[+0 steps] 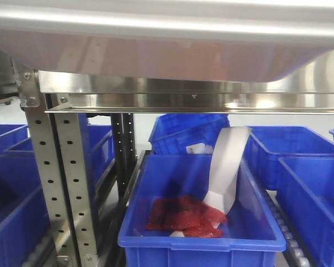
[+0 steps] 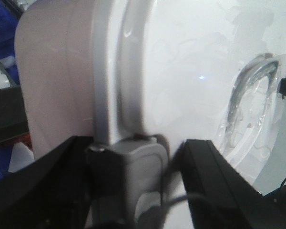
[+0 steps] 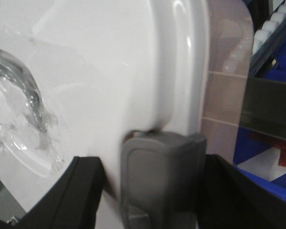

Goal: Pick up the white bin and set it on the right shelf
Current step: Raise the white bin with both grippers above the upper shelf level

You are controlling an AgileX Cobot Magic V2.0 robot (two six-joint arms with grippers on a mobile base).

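Translucent white bin (image 1: 156,50) spans 9-to-3, at 12 o'clock above the right shelf (image 1: 156,83); left fingers (image 2: 219,181) and right fingers (image 3: 76,195) clamp its ends.

The bin (image 1: 156,50) is pinkish-white with a white lid (image 2: 190,71); crates (image 1: 200,243) are blue.

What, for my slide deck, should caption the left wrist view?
The left arm's black fingers flank a grey latch on the white bin, whose glossy lid fills the frame.
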